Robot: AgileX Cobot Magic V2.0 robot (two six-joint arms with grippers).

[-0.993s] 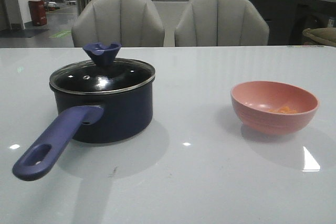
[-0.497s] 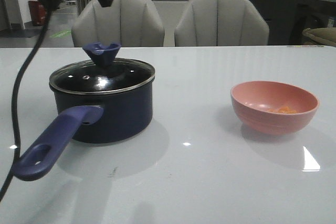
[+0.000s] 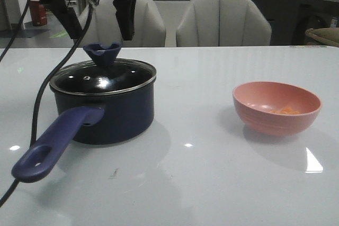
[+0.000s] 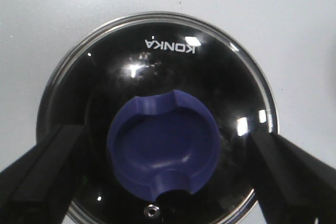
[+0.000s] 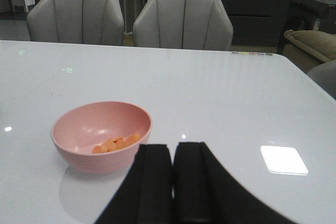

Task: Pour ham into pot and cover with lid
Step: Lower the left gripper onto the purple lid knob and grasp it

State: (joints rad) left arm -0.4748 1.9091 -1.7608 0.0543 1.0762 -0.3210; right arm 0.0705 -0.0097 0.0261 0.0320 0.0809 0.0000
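On the table (image 3: 212, 183), one lidded pot (image 3: 114, 115), one bowl (image 3: 276, 108).

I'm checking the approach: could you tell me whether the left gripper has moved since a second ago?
Yes. The left gripper has come down into view, open, above the lid knob.

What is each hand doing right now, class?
Left hand: open, holding nothing, straddling the lid's knob.
Right hand: closed, holding nothing.
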